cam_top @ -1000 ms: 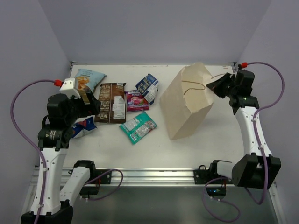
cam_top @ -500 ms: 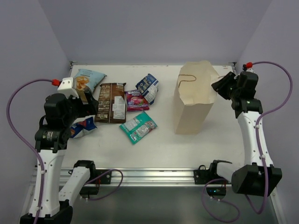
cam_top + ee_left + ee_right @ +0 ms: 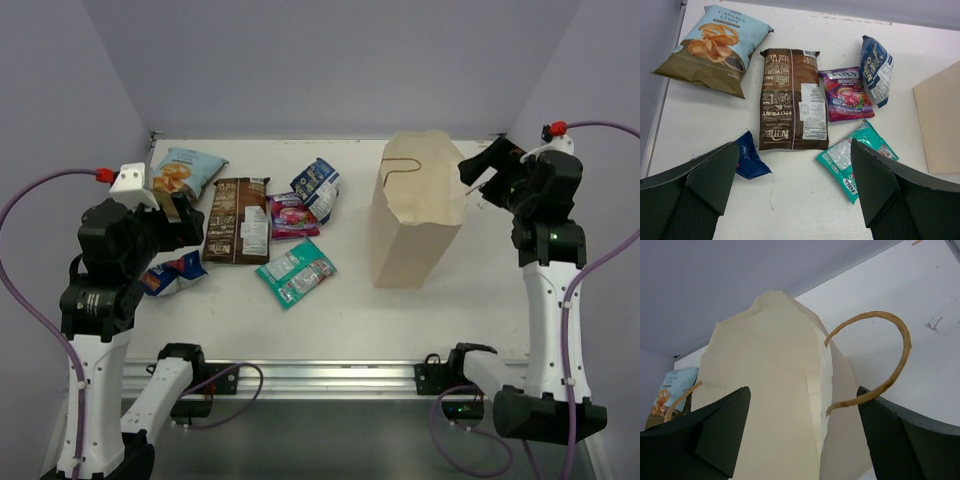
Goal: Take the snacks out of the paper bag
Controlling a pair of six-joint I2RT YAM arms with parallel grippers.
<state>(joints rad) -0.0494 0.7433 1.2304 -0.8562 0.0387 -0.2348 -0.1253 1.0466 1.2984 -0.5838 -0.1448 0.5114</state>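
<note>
The tan paper bag (image 3: pixel 415 215) stands upright at the right of the table, its cord handle (image 3: pixel 880 355) looping free. My right gripper (image 3: pixel 478 175) is open just off the bag's top right edge; in the right wrist view its jaws (image 3: pixel 804 390) stand wide before the bag's rim (image 3: pixel 765 390), gripping nothing. Six snacks lie on the left half: chip bag (image 3: pixel 185 170), dark brown packet (image 3: pixel 238 220), magenta packet (image 3: pixel 292 215), blue-and-white packet (image 3: pixel 317 185), teal packet (image 3: pixel 296 272), blue packet (image 3: pixel 175 272). My left gripper (image 3: pixel 178 215) hovers open above them, empty (image 3: pixel 794 145).
The white table (image 3: pixel 470 300) ends in a metal rail (image 3: pixel 320 375) at the near side, with lilac walls on the other three sides. Both arm bases sit on that rail. The bag's side shows at the right edge of the left wrist view (image 3: pixel 940 125).
The bag went from tilted to standing upright. My right gripper opened, let go of the bag's top and drew back to the right. The left arm pulled back slightly.
</note>
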